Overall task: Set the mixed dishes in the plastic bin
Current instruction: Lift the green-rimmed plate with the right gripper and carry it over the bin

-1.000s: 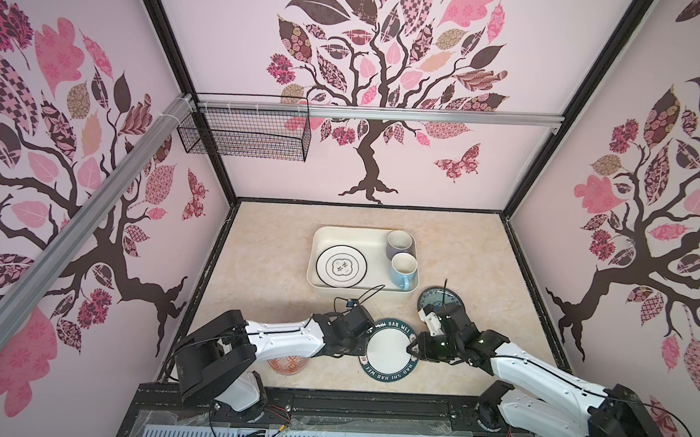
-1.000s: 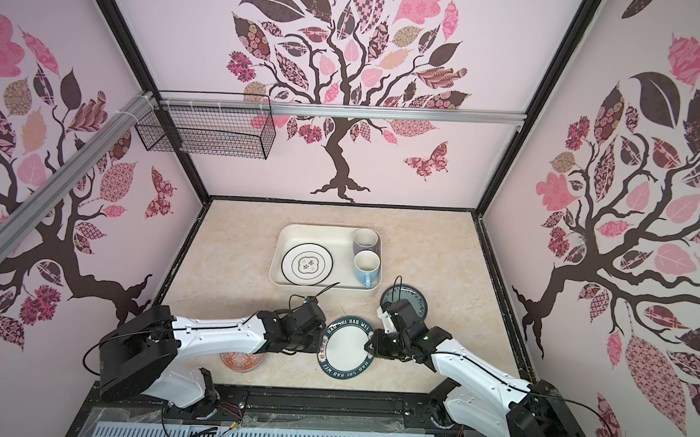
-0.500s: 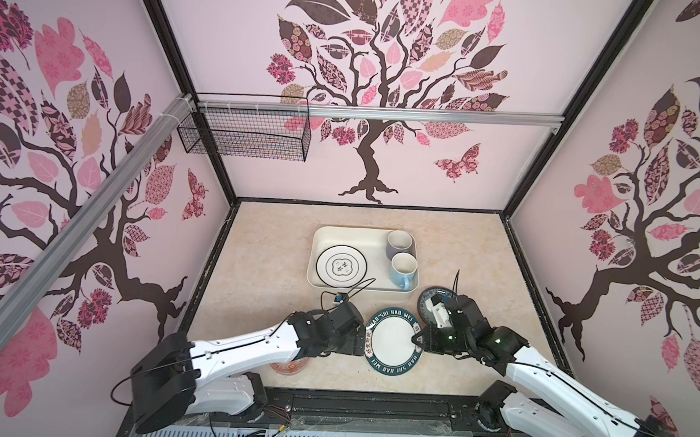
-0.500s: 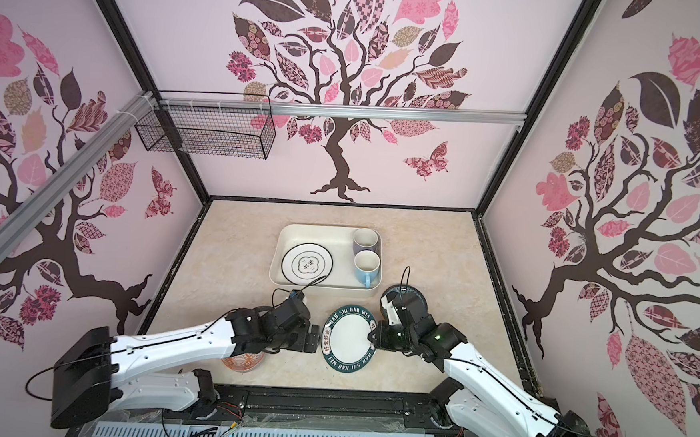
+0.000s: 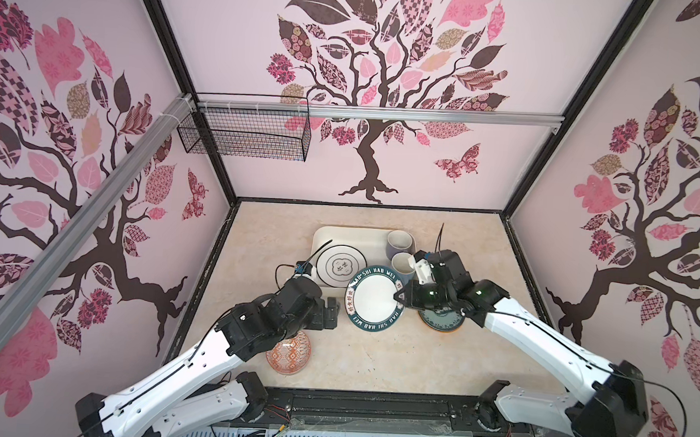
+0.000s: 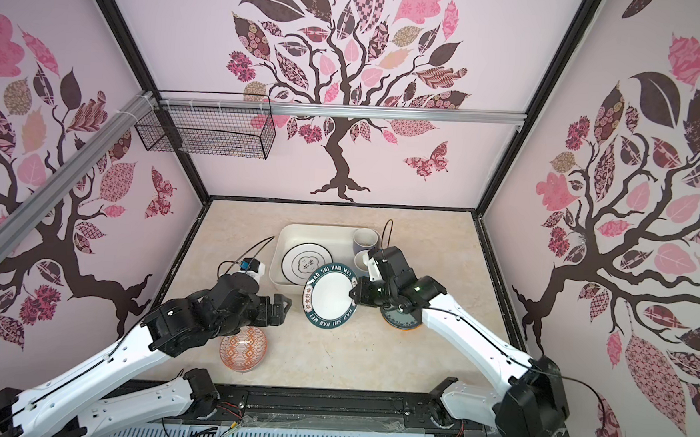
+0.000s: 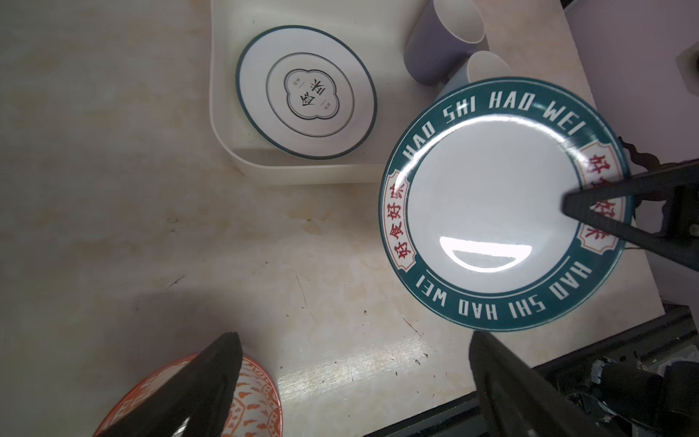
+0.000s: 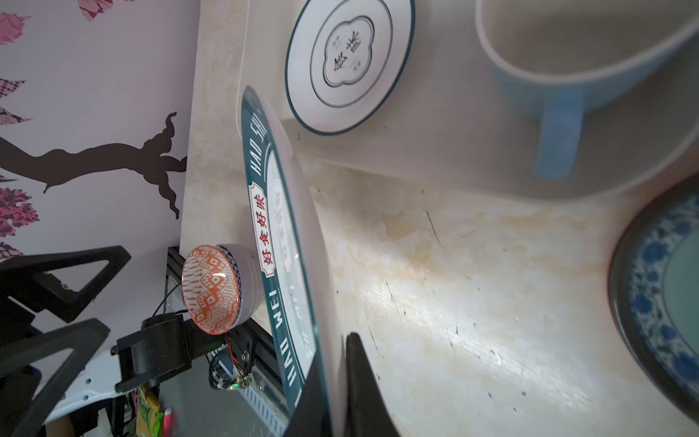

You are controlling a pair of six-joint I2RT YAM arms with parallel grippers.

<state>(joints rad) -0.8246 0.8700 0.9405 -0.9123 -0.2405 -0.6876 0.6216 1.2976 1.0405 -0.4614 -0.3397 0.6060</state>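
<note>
My right gripper (image 5: 400, 295) (image 8: 334, 355) is shut on the rim of the teal-rimmed plate (image 5: 374, 302) (image 7: 491, 204), holding it above the table by the plastic bin's (image 5: 351, 231) near right corner. My left gripper (image 5: 332, 312) (image 7: 353, 336) is open and empty, just left of that plate. In the bin lie the white plate with black characters (image 5: 339, 266), the lavender mug (image 5: 401, 243) and the light-blue mug (image 5: 403, 263). The orange-patterned bowl (image 5: 290, 351) stands under my left arm. The blue-patterned plate (image 5: 442, 321) lies partly hidden under my right wrist.
A black wire basket (image 5: 245, 132) hangs on the back left rail. Patterned walls close in the table on three sides. A black frame rail (image 5: 370, 399) runs along the table's front edge.
My left gripper opened, let go of the teal-rimmed plate and drew back to the left. My right gripper carried the plate up and back toward the bin.
</note>
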